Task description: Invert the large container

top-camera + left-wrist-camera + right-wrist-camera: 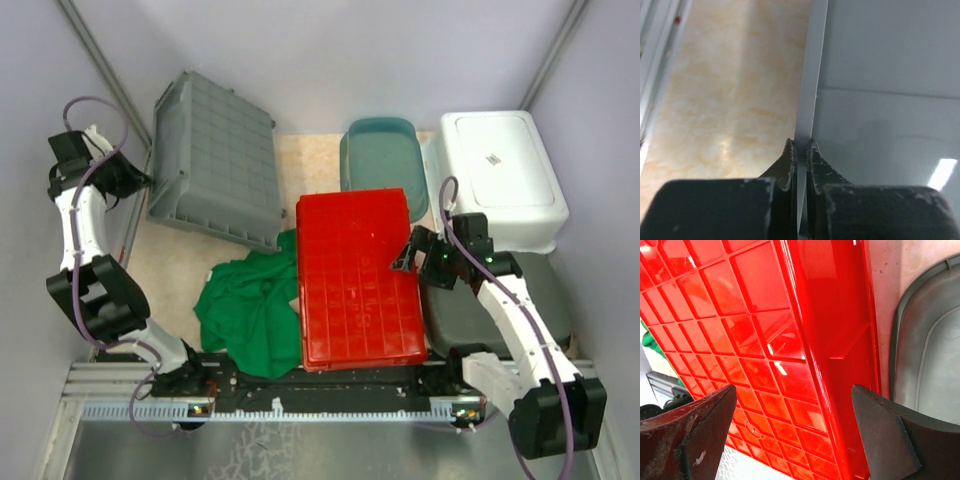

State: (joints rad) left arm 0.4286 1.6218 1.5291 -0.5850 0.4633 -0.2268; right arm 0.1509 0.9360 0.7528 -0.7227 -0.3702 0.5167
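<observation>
The large grey container [215,160] stands tilted at the back left, its gridded underside facing up. My left gripper [140,181] is at its left edge. In the left wrist view the gripper [801,145] is shut on the container's thin grey rim [807,75], with the grey wall [885,65] to the right. My right gripper [405,255] is open and empty above the right edge of an upside-down red crate [355,275]. In the right wrist view the gripper [792,390] hangs wide open over the red crate's gridded bottom [755,330].
A green cloth [250,305] lies left of the red crate. A teal tub [380,150] and an upside-down white bin [500,175] stand at the back right. A dark grey tub [500,310] lies under my right arm and shows in the right wrist view [930,350].
</observation>
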